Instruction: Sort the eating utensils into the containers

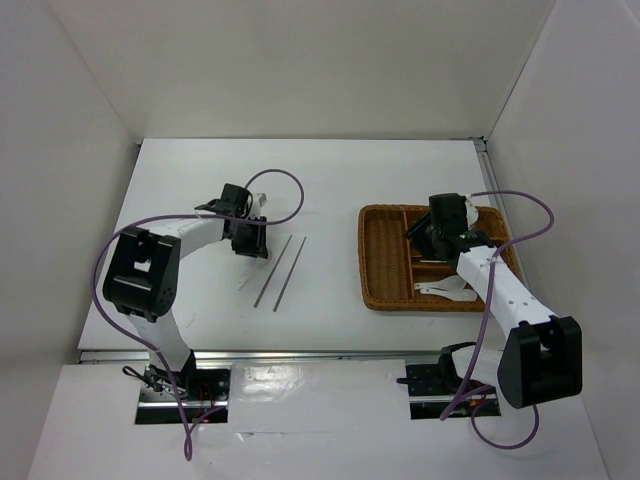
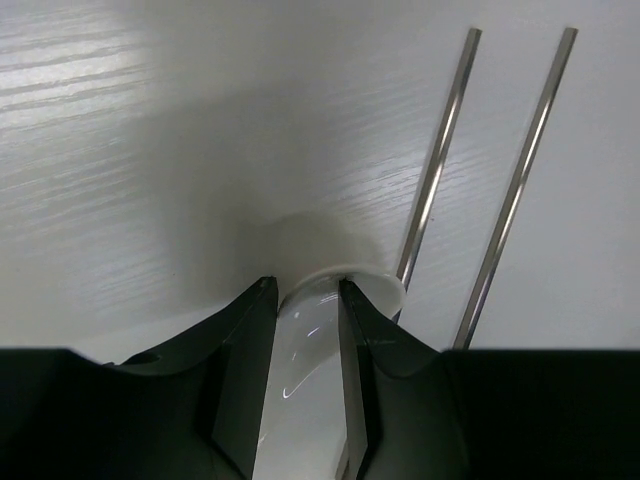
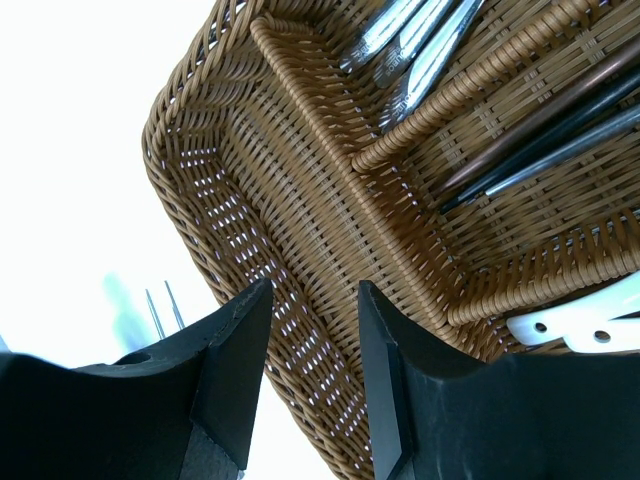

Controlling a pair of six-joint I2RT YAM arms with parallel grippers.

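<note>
My left gripper [image 1: 249, 244] [image 2: 305, 285] is closing on a white spoon [image 2: 312, 345], whose rounded end rests low over the white table. Two thin grey metal chopsticks [image 1: 281, 272] [image 2: 436, 165] lie side by side on the table just right of it. The brown wicker tray [image 1: 381, 262] [image 3: 215, 200] sits at the right. My right gripper [image 1: 426, 240] [image 3: 315, 290] hangs open over the tray's long slot, with nothing between its fingers. Silver forks [image 3: 420, 40] lie in one short slot, dark and reddish chopsticks [image 3: 560, 125] in another, and white spoons [image 1: 446, 290] [image 3: 590, 322] in a third.
White walls close in the table at the left, back and right. The tray's right side lies close to the right wall. A purple cable [image 1: 285, 180] loops over the left arm and another [image 1: 530, 215] arcs over the right arm.
</note>
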